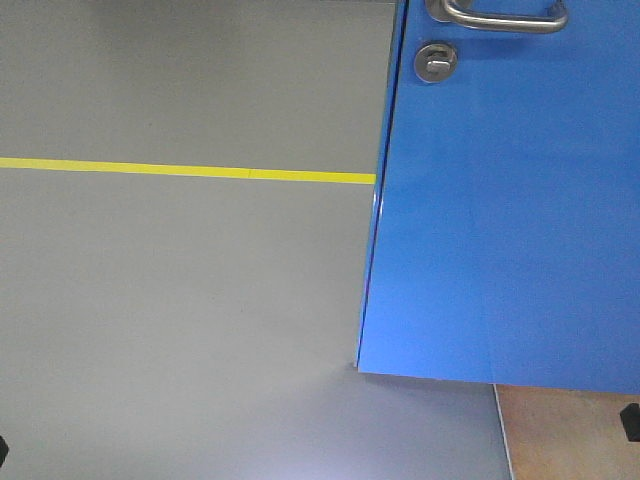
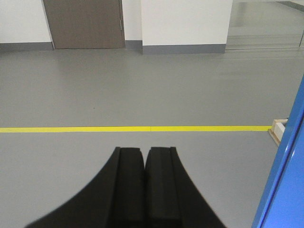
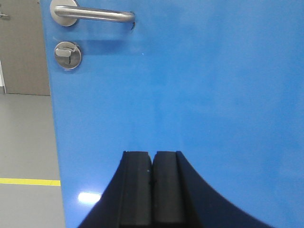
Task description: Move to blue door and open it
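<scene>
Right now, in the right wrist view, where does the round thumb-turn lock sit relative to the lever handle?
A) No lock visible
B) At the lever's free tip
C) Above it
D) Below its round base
D: the thumb-turn lock sits directly beneath the lever handle base on the blue door.

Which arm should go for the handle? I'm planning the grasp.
Right, probably. The right gripper faces the door, with the handle up and to its left. The left gripper faces open floor, with only the door's edge beside it.
</scene>
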{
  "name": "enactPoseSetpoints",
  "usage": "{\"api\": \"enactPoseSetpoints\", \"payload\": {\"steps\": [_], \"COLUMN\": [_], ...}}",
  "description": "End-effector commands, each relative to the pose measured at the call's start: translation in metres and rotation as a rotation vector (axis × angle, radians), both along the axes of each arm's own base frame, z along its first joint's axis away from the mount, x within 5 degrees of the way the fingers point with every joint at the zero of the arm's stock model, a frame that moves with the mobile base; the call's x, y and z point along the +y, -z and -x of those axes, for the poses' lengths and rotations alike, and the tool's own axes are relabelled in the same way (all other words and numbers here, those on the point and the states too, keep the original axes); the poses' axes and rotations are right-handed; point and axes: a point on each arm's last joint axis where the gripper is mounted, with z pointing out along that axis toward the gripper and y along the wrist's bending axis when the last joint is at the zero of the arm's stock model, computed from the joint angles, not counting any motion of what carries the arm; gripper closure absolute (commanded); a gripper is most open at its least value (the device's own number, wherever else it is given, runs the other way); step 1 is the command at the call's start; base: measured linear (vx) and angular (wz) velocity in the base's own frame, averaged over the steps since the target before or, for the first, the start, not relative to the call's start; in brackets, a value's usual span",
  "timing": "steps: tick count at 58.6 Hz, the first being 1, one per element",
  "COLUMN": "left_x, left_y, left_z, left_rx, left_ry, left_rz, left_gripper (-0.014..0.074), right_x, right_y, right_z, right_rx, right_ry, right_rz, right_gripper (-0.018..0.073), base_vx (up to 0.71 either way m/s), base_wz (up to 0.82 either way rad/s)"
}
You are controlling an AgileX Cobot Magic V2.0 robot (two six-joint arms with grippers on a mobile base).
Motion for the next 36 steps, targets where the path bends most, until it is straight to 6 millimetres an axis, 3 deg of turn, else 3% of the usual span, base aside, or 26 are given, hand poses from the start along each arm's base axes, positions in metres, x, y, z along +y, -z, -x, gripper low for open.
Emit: {"api": "enactPoseSetpoints", "payload": {"steps": [1,36], "left_x": [-0.0006,-0.0006], "left_y": [-0.0170,-0.0170], "left_z": [0.0006,0.0006], "left_rx": [-0.121,-0.121], "left_ry": [0.006,0.006], "left_rz": [0.009,0.009], "left_gripper": [0.0524,0.0524], "right_x": [-0.0006,-0.0006], "right_y": [-0.0075,-0.0075], "right_z": [0.0010,0.0010], "right_rx": [-0.091,-0.091], "right_ry": [0.009,0.009], "right_rz": [0.023,0.023], "right_gripper": [0.0547,0.0547], "base_vx": [0.00,0.00], "base_wz": [0.00,0.00]}}
